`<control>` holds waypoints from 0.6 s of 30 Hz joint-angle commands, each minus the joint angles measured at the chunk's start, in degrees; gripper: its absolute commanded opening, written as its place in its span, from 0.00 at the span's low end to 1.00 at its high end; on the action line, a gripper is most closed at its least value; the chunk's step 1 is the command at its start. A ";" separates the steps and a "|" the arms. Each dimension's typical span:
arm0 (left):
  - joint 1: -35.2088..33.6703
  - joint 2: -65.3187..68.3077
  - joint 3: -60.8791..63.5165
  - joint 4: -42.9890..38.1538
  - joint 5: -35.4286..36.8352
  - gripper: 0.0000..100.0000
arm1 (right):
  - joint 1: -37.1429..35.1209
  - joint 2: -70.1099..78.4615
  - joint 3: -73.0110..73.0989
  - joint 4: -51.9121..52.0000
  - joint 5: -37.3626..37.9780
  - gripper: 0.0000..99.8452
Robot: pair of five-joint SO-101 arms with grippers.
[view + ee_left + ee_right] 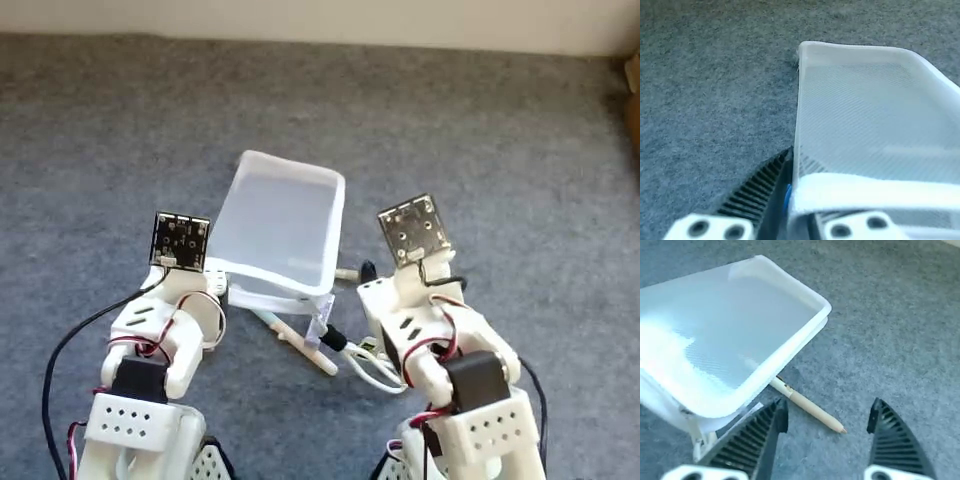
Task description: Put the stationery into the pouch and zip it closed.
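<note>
Pouch (pixel 280 215) position, high view: the translucent white mesh pouch sits at the centre of the frame on the grey carpet (pixel 100 120). Its near edge is raised and its far end lies toward the upper centre. The left arm (pixel 150 340) stands at lower left with its front end against the pouch's near left corner. The right arm (pixel 440 340) stands at lower right, just beside the pouch's near right corner. A beige pen (pixel 300 348) lies on the carpet below the pouch's near edge, between the two arms and partly under the pouch. White cables (pixel 375 375) loop on the carpet beside the right arm.

Left wrist view: the left gripper (pixel 792 200) is closed on the pouch. The black ribbed finger (pixel 760 185) presses against the outer side of the pouch's white edge band, and the opposite jaw sits on the other side of the band. The mesh panel extends away from the gripper over the carpet.

Right wrist view: the right gripper (pixel 829 407) is spread wide, its two black ribbed fingers (pixel 892 440) well apart, and it holds nothing. The pen runs out from under the pouch's edge, and its tip rests on the carpet in the gap between the fingers. One finger stands just beside the pouch's edge; whether it touches cannot be determined.
</note>
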 commanded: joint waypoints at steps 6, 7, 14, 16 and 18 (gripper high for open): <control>-1.27 -0.48 -10.07 9.49 -0.53 0.01 | 6.73 -0.66 7.60 -16.57 -7.21 0.24; -1.19 -0.31 -12.00 11.25 -0.44 0.01 | 7.08 -0.66 8.57 -18.07 -7.74 0.24; -0.84 -0.04 -27.47 23.82 -0.18 0.01 | 7.25 -0.66 13.23 -24.57 -8.35 0.21; -0.84 0.04 -30.99 25.58 -0.18 0.01 | 7.25 -0.66 14.20 -25.98 -8.35 0.20; -0.84 0.13 -34.33 26.81 -0.18 0.01 | 7.25 -0.66 15.16 -27.21 -8.44 0.20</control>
